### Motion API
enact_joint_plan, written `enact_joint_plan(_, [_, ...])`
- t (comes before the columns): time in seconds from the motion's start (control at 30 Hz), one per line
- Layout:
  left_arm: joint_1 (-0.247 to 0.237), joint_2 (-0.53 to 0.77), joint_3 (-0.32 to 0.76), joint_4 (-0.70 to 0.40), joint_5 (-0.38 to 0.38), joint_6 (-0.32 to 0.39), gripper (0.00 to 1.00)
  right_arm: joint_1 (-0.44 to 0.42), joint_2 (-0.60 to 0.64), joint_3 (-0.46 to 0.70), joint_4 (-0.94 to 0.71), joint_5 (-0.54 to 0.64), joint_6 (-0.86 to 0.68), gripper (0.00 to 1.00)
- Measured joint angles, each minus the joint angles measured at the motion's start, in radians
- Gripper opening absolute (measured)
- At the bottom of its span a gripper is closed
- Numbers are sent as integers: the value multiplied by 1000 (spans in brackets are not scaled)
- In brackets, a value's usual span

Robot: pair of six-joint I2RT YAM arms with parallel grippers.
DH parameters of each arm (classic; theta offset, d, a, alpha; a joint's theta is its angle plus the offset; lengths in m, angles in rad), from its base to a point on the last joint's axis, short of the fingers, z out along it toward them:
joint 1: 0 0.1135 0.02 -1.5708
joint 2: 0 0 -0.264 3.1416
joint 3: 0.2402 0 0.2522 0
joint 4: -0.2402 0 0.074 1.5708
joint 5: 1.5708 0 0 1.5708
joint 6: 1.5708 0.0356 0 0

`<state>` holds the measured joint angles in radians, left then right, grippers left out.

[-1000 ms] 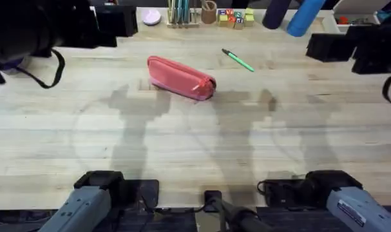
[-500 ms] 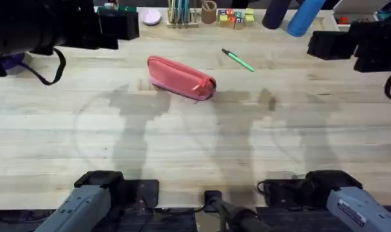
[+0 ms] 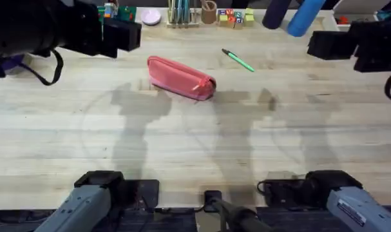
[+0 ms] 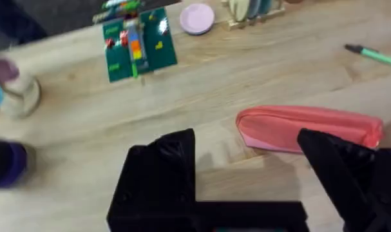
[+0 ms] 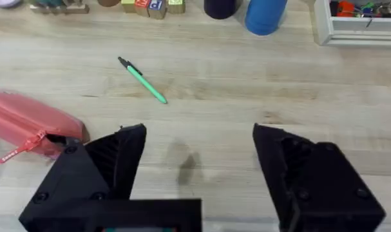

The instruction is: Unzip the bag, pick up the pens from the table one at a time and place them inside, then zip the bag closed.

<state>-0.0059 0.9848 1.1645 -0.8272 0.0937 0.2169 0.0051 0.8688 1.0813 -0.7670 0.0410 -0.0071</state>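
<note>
Overhead view: the bag (image 3: 180,78) is seen closed at upper centre of the table (image 3: 195,142), one of the pens (image 3: 238,60) to its upper right; both grippers (image 4: 247,177) (image 5: 192,174) are spread wide, empty; soft fabric is judged to yield, so the pull tab (image 5: 18,151) is best pinched.

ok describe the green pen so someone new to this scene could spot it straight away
Start at the wide light wooden plank table and find the coral-pink fabric pencil pouch lying toward the far side. Just beyond it to the right lies a slim bright green pen with a dark tip, flat and alone on bare wood, unlike the discs standing upright in the wooden rack.
</note>
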Motion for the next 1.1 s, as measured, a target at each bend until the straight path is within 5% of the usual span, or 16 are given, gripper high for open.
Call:
enact_joint_plan(0.03, [0,1,0,0,30,103,991,0,0,0,0,0,0,995])
enact_joint_plan(0.3, [21,68,0,0,136,276,991,0,0,0,0,0,0,996])
enact_joint_plan(0.83, [326,218,0,1,478,673,991,0,0,0,-1,-26,0,995])
enact_joint_plan(1.1, [379,377,0,32,585,929,992,0,0,0,-1,-30,0,996])
